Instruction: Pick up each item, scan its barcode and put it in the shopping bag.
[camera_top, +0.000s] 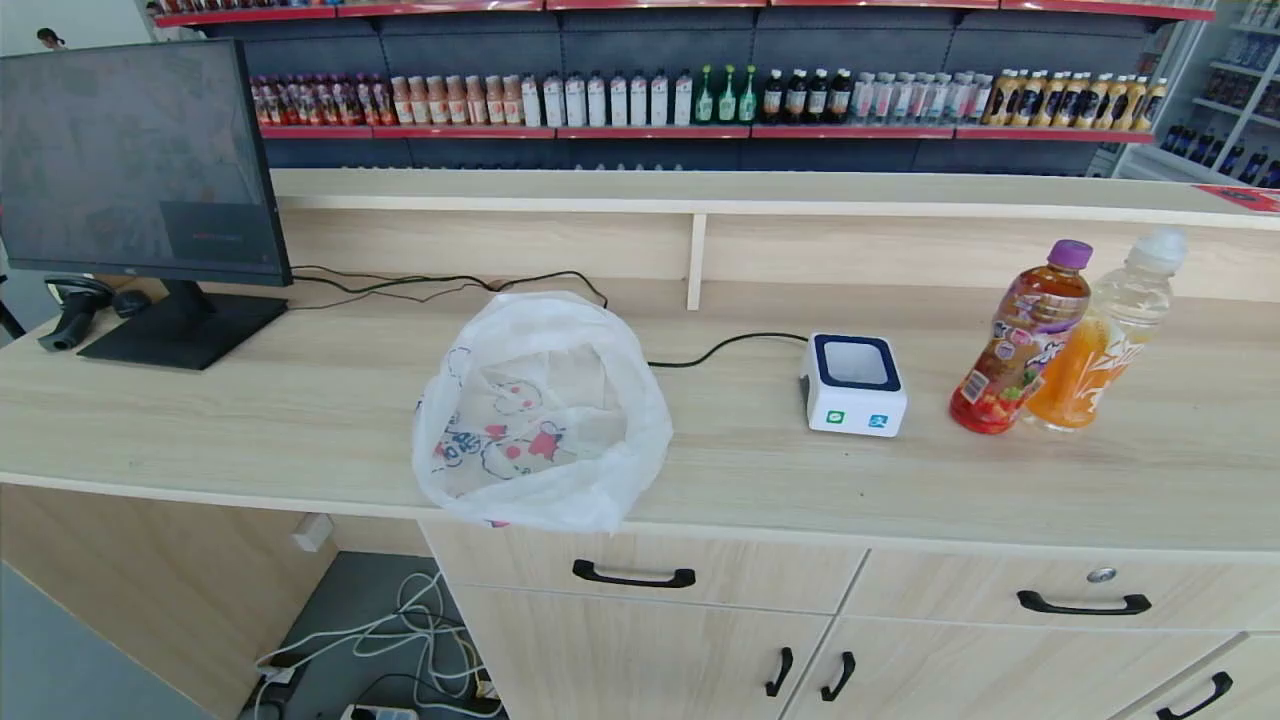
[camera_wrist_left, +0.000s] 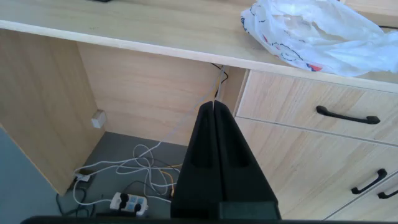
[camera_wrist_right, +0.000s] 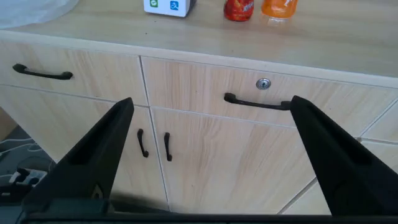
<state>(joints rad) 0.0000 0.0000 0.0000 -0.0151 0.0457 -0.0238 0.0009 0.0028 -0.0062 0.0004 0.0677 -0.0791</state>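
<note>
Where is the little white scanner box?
In the head view the scanner sits on the counter, right of centre, between the shopping bag on its left and the purple-capped bottle on its right.

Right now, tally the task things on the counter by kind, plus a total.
bottles: 2, the purple-capped bottle and the clear-capped orange bottle
scanner: 1
shopping bag: 1
total: 4

counter (camera_top: 250, 420) | shopping bag (camera_top: 545, 410) | scanner (camera_top: 853, 384) | purple-capped bottle (camera_top: 1020, 345) | orange bottle (camera_top: 1110, 340) | monitor (camera_top: 130, 160)
</note>
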